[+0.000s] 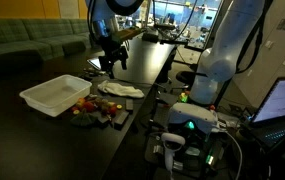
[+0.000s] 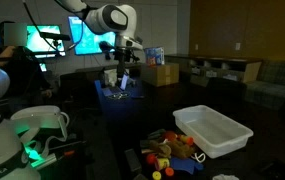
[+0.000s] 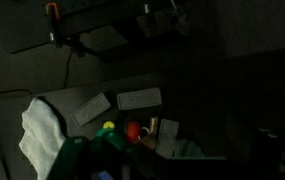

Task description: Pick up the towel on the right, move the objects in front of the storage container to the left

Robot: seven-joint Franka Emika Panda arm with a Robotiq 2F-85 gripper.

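now the gripper (image 1: 110, 66) hangs well above the towel (image 1: 120, 90), jaws wide open, towel lying beside the storage container (image 1: 42, 98) near the small objects (image 1: 90, 112), so likely the approach, with a descent onto the cloth next.

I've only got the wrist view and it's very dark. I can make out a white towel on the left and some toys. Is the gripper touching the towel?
Observer: No. In an exterior view the gripper hangs in the air, clear of the towel.
Operator: Where's the storage container? I can't find it.
Observer: The white storage container stands with the toys heaped right beside it, and the towel lies past the toys.
Operator: Anything inside it?
Observer: It looks empty in both exterior views.
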